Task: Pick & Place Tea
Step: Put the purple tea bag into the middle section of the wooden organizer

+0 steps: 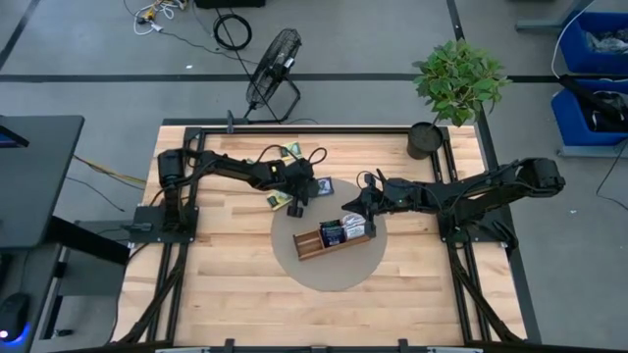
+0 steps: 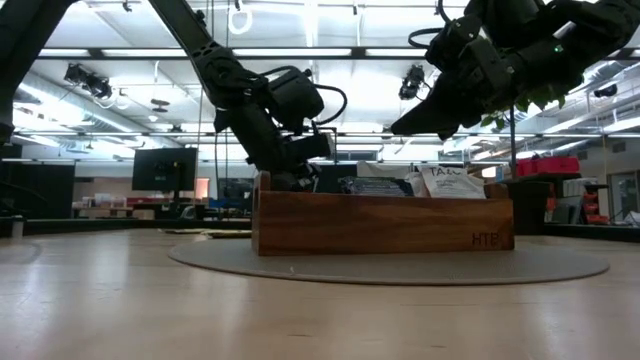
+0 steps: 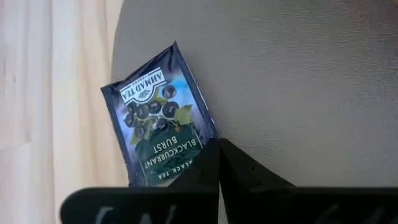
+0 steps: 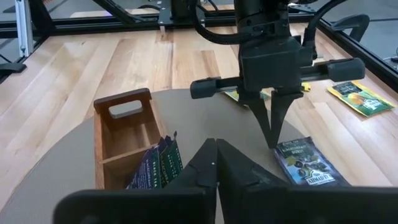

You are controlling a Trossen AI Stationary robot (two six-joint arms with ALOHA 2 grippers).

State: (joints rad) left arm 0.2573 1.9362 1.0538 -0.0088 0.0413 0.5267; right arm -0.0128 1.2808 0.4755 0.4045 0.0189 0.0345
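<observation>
Workbench's round grey mat [image 1: 339,275]: left gripper [image 4: 272,134] pinched tight on the blackcurrant sachet [image 3: 158,118] (tray's [image 1: 312,248] twelve o'clock), ready to lift; right gripper [image 4: 216,152] pressed together, empty, waiting above.

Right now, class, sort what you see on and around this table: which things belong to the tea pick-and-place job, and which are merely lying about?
Belongs to the job:
- dark blue blackcurrant tea sachet, pinched at its corner by the left end effector
- yellow-and-green sachets on the wood
- brown three-compartment wooden tray
- right end effector, shut, empty

Lying about:
- black floor fan
- potted green plant
</observation>
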